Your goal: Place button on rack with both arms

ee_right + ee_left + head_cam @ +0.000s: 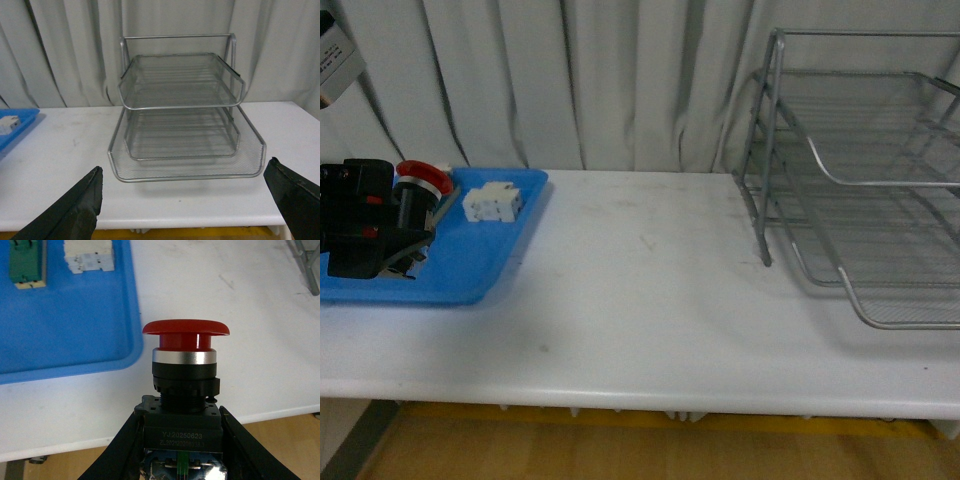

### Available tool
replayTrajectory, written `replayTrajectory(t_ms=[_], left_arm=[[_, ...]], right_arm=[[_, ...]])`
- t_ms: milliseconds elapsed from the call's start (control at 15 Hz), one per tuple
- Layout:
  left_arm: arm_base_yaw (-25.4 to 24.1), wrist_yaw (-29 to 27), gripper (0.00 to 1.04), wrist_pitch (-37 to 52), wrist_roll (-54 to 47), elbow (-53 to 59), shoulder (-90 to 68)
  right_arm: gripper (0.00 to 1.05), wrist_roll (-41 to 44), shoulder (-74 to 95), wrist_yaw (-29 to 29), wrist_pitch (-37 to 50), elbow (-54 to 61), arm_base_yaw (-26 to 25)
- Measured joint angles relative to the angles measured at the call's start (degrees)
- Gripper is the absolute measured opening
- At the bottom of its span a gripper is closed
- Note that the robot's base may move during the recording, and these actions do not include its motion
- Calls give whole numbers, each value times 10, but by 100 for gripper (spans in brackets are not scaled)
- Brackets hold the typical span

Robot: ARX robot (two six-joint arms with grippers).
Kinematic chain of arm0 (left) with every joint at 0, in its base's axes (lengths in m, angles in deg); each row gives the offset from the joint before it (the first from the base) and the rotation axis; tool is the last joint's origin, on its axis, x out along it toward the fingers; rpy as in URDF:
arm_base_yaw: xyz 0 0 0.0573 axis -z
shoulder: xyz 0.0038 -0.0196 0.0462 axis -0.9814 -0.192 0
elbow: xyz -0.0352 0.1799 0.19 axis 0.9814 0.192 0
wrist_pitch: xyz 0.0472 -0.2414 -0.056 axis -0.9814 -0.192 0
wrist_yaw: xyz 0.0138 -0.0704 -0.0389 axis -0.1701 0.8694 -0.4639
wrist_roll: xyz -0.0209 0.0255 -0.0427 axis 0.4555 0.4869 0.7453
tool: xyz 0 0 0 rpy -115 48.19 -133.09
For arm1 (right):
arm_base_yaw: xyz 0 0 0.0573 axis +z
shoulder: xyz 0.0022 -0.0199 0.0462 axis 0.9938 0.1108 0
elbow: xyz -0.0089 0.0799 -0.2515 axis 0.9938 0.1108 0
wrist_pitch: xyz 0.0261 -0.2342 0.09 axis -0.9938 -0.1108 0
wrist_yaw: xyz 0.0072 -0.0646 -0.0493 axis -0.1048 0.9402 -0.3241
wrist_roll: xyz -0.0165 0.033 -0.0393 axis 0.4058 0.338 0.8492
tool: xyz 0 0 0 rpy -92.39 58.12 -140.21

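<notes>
The button [186,355] has a red mushroom cap, a silver ring and a black body. My left gripper [182,440] is shut on its black body, one finger on each side. In the front view the left gripper [380,225] holds the button [423,175] above the blue tray at the far left. The silver wire-mesh rack [860,180] stands on the table's right side with two tiers. In the right wrist view the rack [180,100] faces my right gripper [185,200], which is open, empty and short of its lowest tier. The right gripper is out of the front view.
A blue plastic tray [470,270] lies on the white table at the left with a white terminal block [492,202] on it. The left wrist view also shows a green-and-cream block [27,265] on the tray [75,330]. Curtains hang behind the table.
</notes>
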Motion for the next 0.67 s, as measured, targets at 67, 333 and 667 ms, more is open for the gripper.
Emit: replayTrajectory(t_ms=[67, 333, 667], left_arm=[[0, 0, 36, -1, 0, 0, 0], [1, 0, 36, -2, -1, 1, 0], [24, 0, 36, -23, 0, 3, 33]], right_arm=[[98, 0, 0, 0, 0, 0, 0], [98, 0, 0, 0, -1, 0, 0], [98, 0, 0, 2, 0, 0, 0]])
